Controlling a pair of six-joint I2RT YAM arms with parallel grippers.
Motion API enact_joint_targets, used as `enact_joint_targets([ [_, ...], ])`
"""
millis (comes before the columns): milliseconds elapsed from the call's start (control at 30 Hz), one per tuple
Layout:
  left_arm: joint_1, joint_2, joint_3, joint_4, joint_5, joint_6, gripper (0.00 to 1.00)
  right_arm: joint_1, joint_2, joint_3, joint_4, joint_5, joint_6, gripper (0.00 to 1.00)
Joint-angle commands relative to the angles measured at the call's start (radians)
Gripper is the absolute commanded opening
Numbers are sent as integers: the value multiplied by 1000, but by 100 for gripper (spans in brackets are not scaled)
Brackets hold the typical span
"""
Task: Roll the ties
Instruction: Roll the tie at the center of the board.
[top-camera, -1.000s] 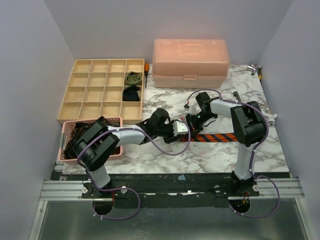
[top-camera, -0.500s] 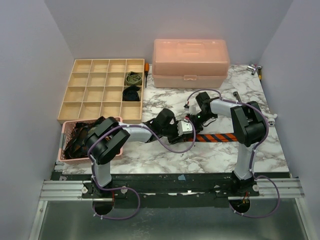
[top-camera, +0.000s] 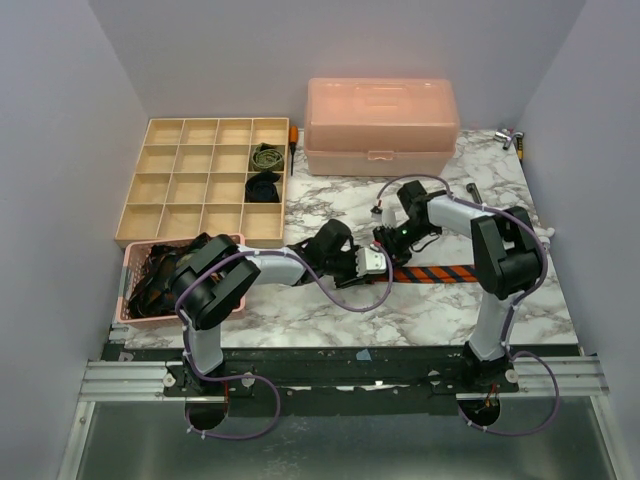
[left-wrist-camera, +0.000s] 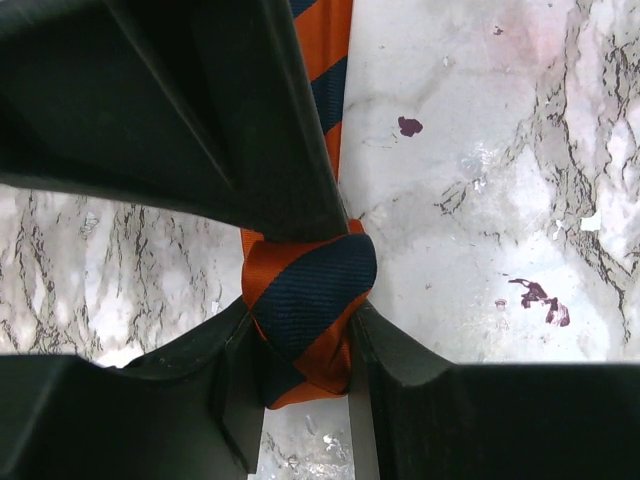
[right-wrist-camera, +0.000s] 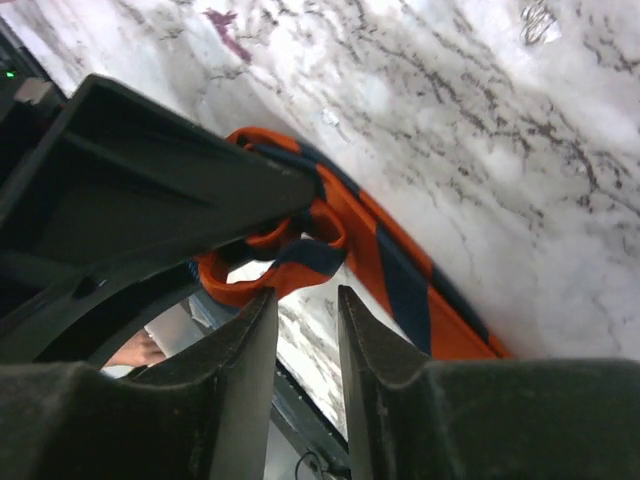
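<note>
Across the white-and-grey marbled bench: salmon-pink lidded plastic box at rear, tan compartmented tray rear left, pink slatted basket of dark ties near left. Tray's right column holds an olive rolled tie and a black rolled tie. Orange-and-navy striped fabric necktie lies flat right of centre, its left end curled into a small roll. Left end effector pinches that roll. Right end effector hovers just beside it, fingers slightly parted on nothing. Step judged: early rolling. Next move likely needs the roll turned along the flat length under tension.
</note>
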Motion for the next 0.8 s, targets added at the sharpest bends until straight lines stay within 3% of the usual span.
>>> enact_joint_targets([
  [0,3,22,-1,-162,-73,42,32,-11,-67,32,-85,-82,-54,37],
  [133,3,31,12,-170,-69,20,32,-10,-71,42,-78,-133,-29,45],
  [367,3,35,31,-187,-66,17,33,1,-28,42,-8,-141,48,47],
  [433,2,37,39,-192,-63,13,34,4,-5,45,-7,-100,40,42],
  [533,3,34,44,-197,-53,4,36,3,26,60,-17,-34,26,16],
  [633,9,20,37,-188,-22,1,40,-1,36,79,-27,27,10,1],
  [767,27,-9,16,-148,26,2,59,-8,52,102,-44,64,-22,0],
])
